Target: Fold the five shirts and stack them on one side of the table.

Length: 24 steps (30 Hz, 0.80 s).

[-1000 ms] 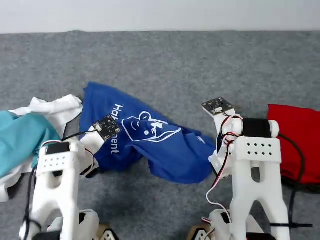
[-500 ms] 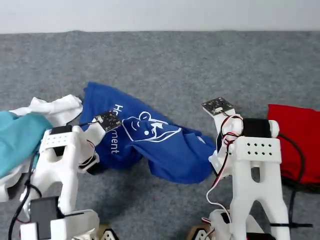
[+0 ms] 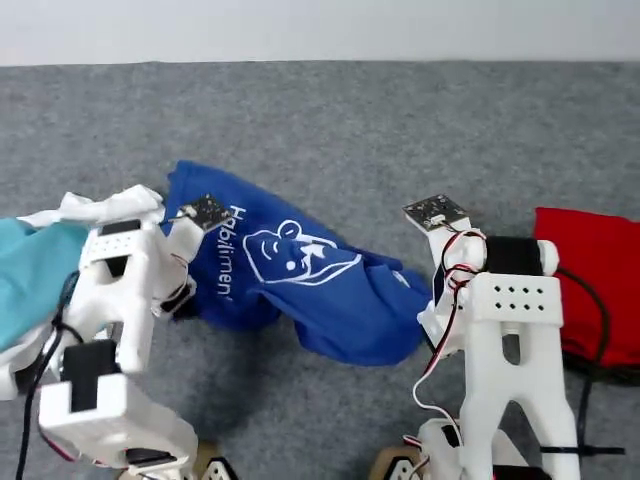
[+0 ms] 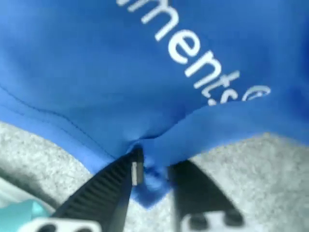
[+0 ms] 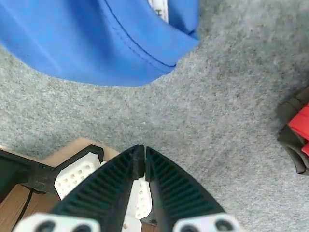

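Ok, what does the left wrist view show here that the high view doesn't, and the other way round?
Left wrist view, not high: the left gripper shut on a bunched fold at the hem of the blue shirt.
High view, not left wrist: the red shirt at the table's right side, the right arm standing beside it, and the blue shirt's whole crumpled spread with its bear print.
Both: the blue shirt's white lettering, the grey table, and some of the teal shirt.

Five fabric shirts are present: one blue printed shirt [image 3: 310, 285], one crumpled white shirt [image 3: 80, 208], one teal shirt [image 3: 30, 280], one folded red shirt [image 3: 595, 270], one dark folded shirt under the red one. Two white plastic robot arms are present: left arm [image 3: 115, 290], right arm [image 3: 510, 320].
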{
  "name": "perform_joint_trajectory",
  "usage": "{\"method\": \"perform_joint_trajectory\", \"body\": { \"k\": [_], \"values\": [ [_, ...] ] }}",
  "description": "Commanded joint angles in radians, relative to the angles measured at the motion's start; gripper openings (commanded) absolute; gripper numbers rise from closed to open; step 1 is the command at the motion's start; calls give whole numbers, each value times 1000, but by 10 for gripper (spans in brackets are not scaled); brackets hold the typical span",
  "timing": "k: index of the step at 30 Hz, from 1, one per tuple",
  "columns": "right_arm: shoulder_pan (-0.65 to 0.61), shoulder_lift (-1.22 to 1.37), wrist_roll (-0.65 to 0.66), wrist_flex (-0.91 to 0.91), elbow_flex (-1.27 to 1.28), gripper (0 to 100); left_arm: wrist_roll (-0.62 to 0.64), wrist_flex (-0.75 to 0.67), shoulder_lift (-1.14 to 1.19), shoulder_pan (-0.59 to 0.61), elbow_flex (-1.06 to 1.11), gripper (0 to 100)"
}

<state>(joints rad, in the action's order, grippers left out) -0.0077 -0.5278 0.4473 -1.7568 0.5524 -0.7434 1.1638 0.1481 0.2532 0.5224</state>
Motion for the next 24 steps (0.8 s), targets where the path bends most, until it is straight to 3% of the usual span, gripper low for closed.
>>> {"method": "perform_joint_trajectory", "body": {
  "k": [1,14,19,24],
  "values": [
    [-7,-18,9,-38,-3,9,12,21,-20,9,-113,5],
    [-12,-18,12,-38,-6,9,26,164,-436,25,-156,5],
    [-28,-18,14,-38,-6,9,133,166,-531,123,-165,5],
    [-156,-18,14,-27,-6,9,195,170,-534,267,-188,5]
  ]
}}
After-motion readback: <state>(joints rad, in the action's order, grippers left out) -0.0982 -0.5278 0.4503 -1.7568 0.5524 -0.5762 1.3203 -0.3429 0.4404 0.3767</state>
